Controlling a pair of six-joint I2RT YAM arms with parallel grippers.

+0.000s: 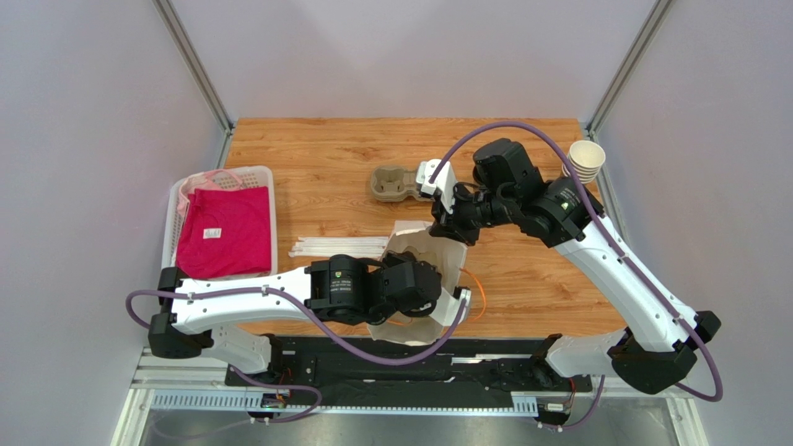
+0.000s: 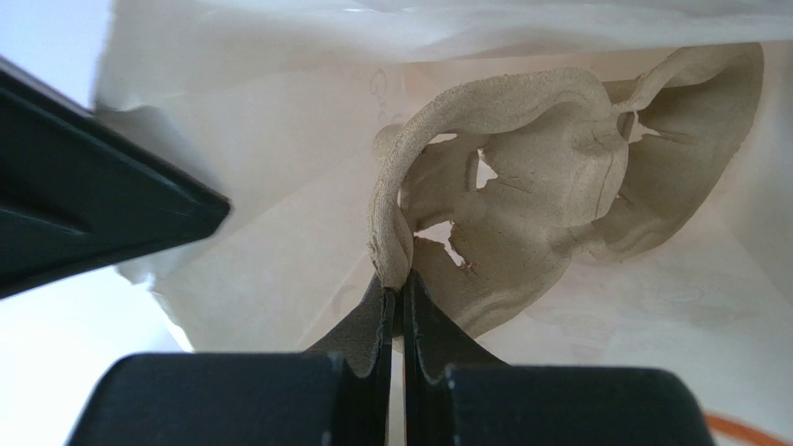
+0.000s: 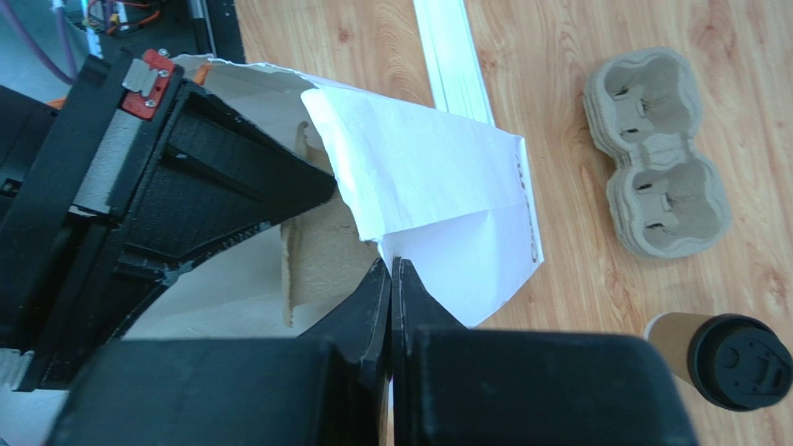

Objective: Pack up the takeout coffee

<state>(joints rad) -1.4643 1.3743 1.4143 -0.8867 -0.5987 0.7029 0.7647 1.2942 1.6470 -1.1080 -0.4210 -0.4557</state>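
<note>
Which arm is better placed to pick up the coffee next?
Probably right: the takeout coffee sits beside the right end effector, which only pinches the bag at its rim. The left end effector is inside the bag, clamped on a pulp carrier.

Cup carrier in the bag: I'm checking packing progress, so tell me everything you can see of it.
The cup carrier is tan molded pulp, rough-surfaced, with slotted cup wells. It hangs inside the white paper bag. The left hand is shut on its rim; whether it touches the bag's walls cannot be told.
</note>
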